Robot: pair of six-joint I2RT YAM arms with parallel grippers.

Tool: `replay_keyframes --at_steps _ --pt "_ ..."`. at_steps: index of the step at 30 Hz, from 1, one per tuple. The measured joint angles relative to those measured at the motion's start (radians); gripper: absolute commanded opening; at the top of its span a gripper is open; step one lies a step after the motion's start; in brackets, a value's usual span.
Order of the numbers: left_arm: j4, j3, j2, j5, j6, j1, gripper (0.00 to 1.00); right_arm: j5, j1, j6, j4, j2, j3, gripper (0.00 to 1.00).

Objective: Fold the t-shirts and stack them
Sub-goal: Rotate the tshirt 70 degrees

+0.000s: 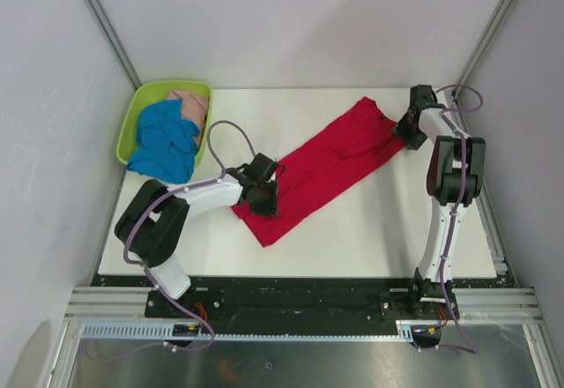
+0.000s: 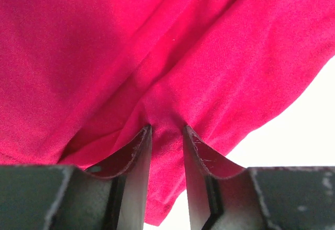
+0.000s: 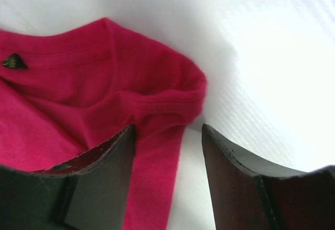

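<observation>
On the white table, the red t-shirt stretches from left pincer to right pincer; beyond the left, a green basket holds the blue t-shirt and pink t-shirt; left pincer pinching a red fold; right pincer spread astride a ribbed edge.
</observation>
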Motion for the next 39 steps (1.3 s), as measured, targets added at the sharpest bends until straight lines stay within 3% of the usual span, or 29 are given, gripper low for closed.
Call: replay_keyframes --at_steps 12,27,34,39 --pt "0.002 0.114 0.105 0.042 -0.142 -0.177 0.34 -0.018 -0.073 -0.019 -0.006 -0.035 -0.049 0.57" --pt "0.003 0.258 0.230 0.136 -0.241 -0.277 0.33 -0.020 -0.091 -0.065 -0.076 0.183 0.313 0.54" --pt "0.003 0.282 0.252 0.168 -0.259 -0.303 0.35 -0.019 -0.092 -0.099 -0.062 0.237 0.398 0.64" --pt "0.003 0.283 0.251 0.174 -0.255 -0.308 0.45 -0.017 -0.094 -0.121 -0.090 0.254 0.454 0.75"
